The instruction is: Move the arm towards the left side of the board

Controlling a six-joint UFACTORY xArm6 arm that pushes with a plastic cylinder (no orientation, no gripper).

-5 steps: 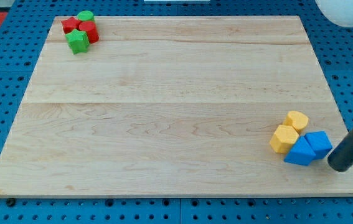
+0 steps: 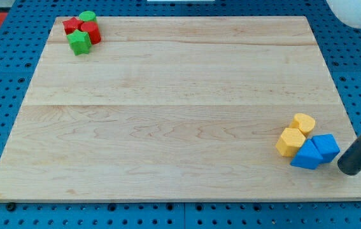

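Camera view shows my tip (image 2: pixel 350 170) low at the view's right edge of the wooden board (image 2: pixel 167 114), which lies on a blue pegboard desk (image 2: pixel 2 76). The tip sits just beside the blue cube (image 2: pixel 326 147), on that block's right, with only a thin gap that I cannot judge with certainty. A blue triangular block (image 2: pixel 307 156) touches the cube on its left, and two yellow blocks, a hexagon-like one (image 2: pixel 290 142) and a heart-like one (image 2: pixel 304 123), crowd above and left of it. Well apart, at the view's top left corner, a cluster of two red blocks (image 2: pixel 83 29) and two green blocks (image 2: pixel 79 42) sits tight together. No pincer exists on this rig; the arm ends in a plain rod holding nothing. As I judge it, the step in hand is the very start: the tip is at the far right and the whole crossing is not yet made. The next move calls for travel toward the view's left, and a straight path runs into the blue and yellow cluster, so swinging below it along the board's bottom edge would likely leave the blocks undisturbed.
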